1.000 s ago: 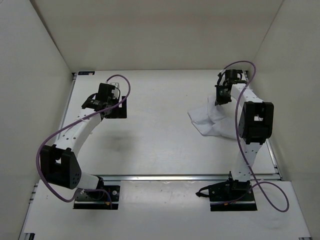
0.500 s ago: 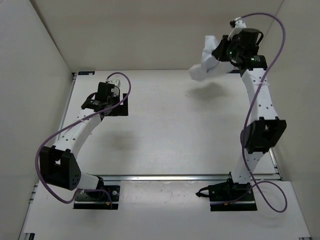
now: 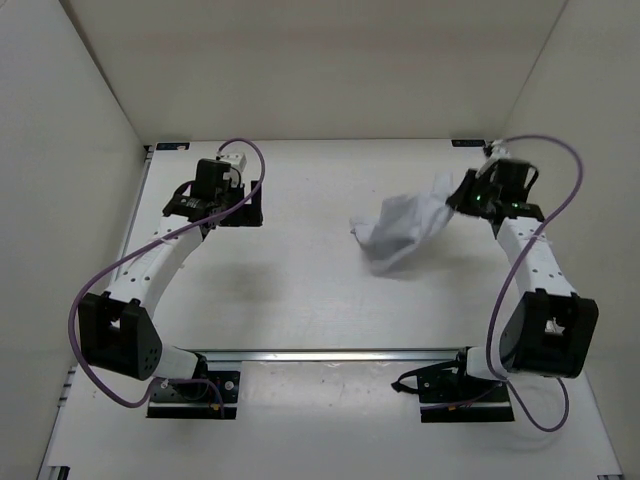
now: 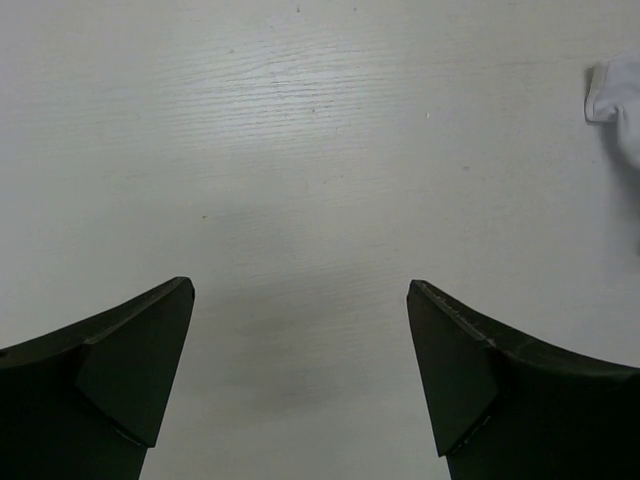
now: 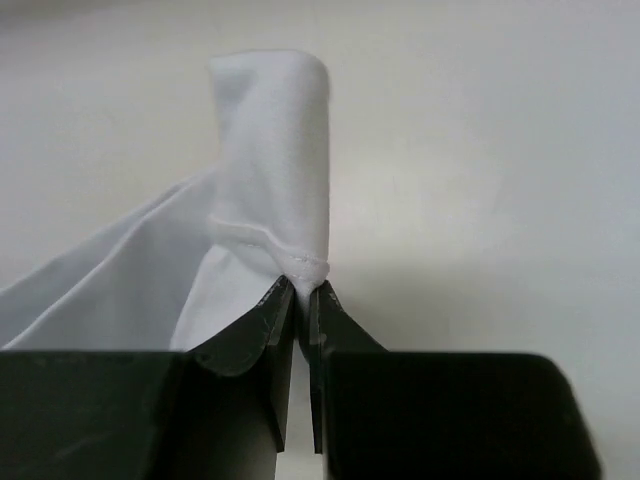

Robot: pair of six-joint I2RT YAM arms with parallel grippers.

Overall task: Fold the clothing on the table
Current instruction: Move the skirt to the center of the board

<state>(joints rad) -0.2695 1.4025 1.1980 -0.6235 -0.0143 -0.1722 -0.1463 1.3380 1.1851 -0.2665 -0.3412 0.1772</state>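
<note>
The white clothing (image 3: 400, 228) hangs bunched from my right gripper (image 3: 458, 196) at the right of the table (image 3: 300, 290), trailing down to the left. In the right wrist view the right gripper (image 5: 303, 292) is shut on a hemmed edge of the clothing (image 5: 272, 170). My left gripper (image 3: 243, 205) is at the far left, well apart from the cloth. The left wrist view shows the left gripper (image 4: 300, 290) open over bare table (image 4: 300, 150) with nothing between its fingers; a corner of the clothing (image 4: 618, 100) shows at the right edge.
White side walls (image 3: 70, 180) enclose the table on the left, back and right. A metal rail (image 3: 340, 353) crosses the near edge in front of the arm bases. Black corner brackets (image 3: 170, 146) mark the far corners.
The right arm lifted the clothing off the table high toward the back wall, then swung it down again; the cloth now hangs further left than where it lay. The left arm barely moved.
</note>
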